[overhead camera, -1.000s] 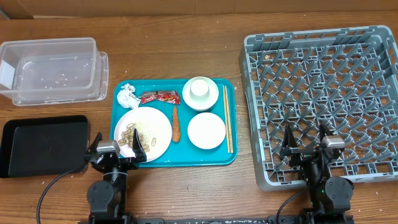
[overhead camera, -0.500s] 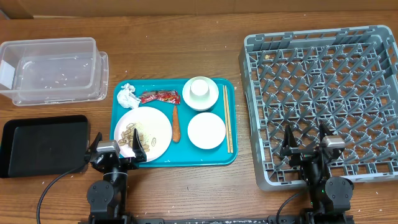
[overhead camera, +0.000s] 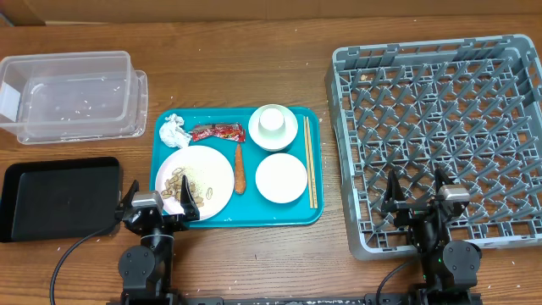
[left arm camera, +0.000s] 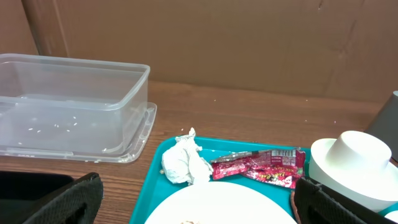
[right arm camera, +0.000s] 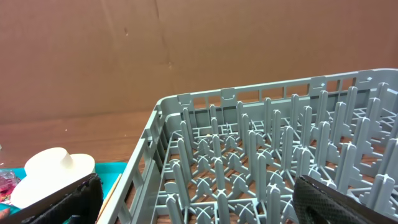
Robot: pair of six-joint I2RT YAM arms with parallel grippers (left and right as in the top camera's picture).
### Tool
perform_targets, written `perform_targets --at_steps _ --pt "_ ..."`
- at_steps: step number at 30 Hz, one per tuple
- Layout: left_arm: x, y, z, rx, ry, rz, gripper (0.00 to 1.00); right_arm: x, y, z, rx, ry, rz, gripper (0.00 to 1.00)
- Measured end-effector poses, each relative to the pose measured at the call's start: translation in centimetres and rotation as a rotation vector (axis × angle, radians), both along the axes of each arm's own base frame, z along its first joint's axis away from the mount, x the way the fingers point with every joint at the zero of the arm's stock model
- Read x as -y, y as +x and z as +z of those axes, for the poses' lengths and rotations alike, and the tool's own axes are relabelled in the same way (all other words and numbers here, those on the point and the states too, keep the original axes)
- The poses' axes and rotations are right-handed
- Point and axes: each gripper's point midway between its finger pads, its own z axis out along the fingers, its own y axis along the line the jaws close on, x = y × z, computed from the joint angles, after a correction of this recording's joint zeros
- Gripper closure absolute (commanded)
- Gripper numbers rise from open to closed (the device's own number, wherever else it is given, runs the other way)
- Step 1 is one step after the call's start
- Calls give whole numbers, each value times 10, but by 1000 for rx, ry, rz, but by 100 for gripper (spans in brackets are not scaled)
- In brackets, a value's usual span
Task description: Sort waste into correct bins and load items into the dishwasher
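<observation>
On the teal tray (overhead camera: 312, 127) lie a crumpled white tissue (overhead camera: 174, 130), a red snack wrapper (overhead camera: 218, 132), an orange carrot (overhead camera: 240, 168), a large plate (overhead camera: 212, 171) with beige shells (overhead camera: 181, 186), a smaller white plate (overhead camera: 281, 178), a white cup (overhead camera: 272, 122) in a pale bowl (overhead camera: 285, 136), and chopsticks (overhead camera: 310, 173). The tissue (left arm camera: 185, 163), wrapper (left arm camera: 258, 165) and cup (left arm camera: 356, 152) show in the left wrist view. My left gripper (overhead camera: 157, 206) is open and empty at the tray's front left corner. My right gripper (overhead camera: 417, 194) is open and empty over the grey dish rack's (overhead camera: 440, 63) front edge.
A clear plastic tub (overhead camera: 72, 95) stands at the back left, with a black tray (overhead camera: 59, 197) in front of it. The rack's upright pegs (right arm camera: 267, 168) fill the lower right of the right wrist view. A brown cardboard wall (left arm camera: 249, 43) lines the back of the table.
</observation>
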Motion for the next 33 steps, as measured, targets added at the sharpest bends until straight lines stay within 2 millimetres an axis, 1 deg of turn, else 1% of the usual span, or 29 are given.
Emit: perform_targets --at_steps 17,19,25,29,33 --pt "0 0 0 0 0 0 0 0 0 0 0 0 0 0" --pt "3 0 0 1 -12 -16 0 0 0 0 1 0 0 0" --pt "25 0 2 7 -217 -131 0 0 0 0 1 0 0 0" --pt "32 -1 3 3 -332 -159 0 0 0 0 0 0 0 0" --pt "34 -1 4 2 -378 -170 0 0 0 0 0 0 0 0"
